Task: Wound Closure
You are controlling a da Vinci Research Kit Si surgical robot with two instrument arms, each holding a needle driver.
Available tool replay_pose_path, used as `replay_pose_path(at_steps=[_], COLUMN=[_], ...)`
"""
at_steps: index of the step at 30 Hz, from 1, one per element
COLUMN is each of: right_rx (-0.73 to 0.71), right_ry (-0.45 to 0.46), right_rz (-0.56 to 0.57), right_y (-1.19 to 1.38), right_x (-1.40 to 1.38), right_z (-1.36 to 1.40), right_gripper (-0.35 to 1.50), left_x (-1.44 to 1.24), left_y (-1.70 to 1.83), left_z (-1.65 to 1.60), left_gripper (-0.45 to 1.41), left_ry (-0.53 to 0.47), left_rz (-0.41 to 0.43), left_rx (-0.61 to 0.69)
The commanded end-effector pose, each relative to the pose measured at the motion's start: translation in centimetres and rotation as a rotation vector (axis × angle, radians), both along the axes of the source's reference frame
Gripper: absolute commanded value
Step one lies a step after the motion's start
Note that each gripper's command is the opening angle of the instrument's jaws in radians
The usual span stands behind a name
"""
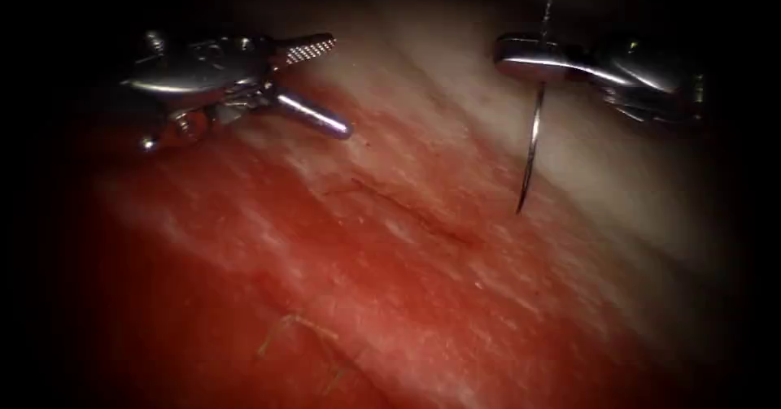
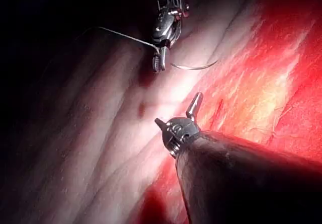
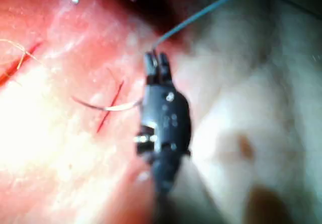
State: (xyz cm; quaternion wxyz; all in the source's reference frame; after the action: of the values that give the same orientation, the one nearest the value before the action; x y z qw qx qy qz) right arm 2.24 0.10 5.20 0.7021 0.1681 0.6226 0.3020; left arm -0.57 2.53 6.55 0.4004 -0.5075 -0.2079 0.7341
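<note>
Your left tool (image 1: 321, 84) hovered with jaws spread, holding nothing, left of the cut (image 1: 407, 210), with bare tissue (image 1: 268, 238) between them. Your right tool (image 1: 529, 58) was clamped on the needle (image 1: 533, 141) near its thread end; the point hung free just right of the cut. The thread (image 1: 551, 2) ran off the upper edge.

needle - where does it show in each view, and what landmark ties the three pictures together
Endoscope view: the needle hangs from the right gripper, tip just above the tissue, right of the cut.
Left wrist view: needle juts from the right gripper.
Right wrist view: needle crosses the cut.
Shared landmark: the cut.
</note>
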Motion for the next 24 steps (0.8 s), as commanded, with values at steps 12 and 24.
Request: replay_pose_path(at_steps=[12,24], right_rx=[-0.226,-0.364], right_ry=[0.066,0.167], right_rz=[-0.039,0.052], right_y=[-0.08,-0.08], right_x=[0.23,0.54], right_z=[-0.05,-0.15], right_gripper=[-0.35,-0.35], left_x=[-0.31,-0.74], left_y=[-0.16,-0.08], left_z=[0.34,0.64], left_gripper=[0.88,0.94], left_ry=[-0.054,-0.116], left_rz=[0.008,-0.112], left_rx=[0.09,0.128])
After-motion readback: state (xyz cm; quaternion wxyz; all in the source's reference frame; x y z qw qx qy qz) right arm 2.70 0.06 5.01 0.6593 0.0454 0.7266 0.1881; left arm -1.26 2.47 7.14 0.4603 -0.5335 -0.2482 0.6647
